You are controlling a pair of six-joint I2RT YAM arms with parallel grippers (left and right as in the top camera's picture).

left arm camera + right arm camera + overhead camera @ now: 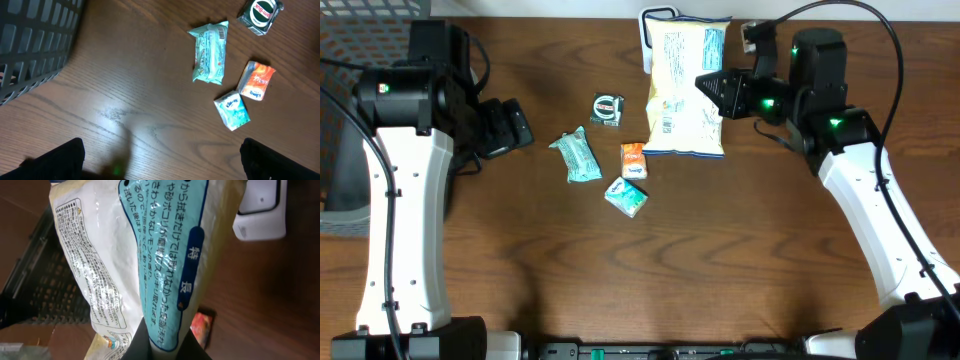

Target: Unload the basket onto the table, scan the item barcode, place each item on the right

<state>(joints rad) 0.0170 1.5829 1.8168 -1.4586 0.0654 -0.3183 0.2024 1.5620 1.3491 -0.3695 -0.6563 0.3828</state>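
Cleaning wipes pack pinched in right gripper (pixel 708 92); tilt barcode face toward scanner (pixel 260 210) beyond jaws. Left gripper (pixel 162 162) wide, empty.

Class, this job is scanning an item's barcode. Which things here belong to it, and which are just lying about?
Belong to the job: white-and-teal bag, held by the right gripper; white scanner.

Lying about: teal packet, black square pack, orange packet, tissue pack, grey basket. The left gripper hangs open, holding nothing.
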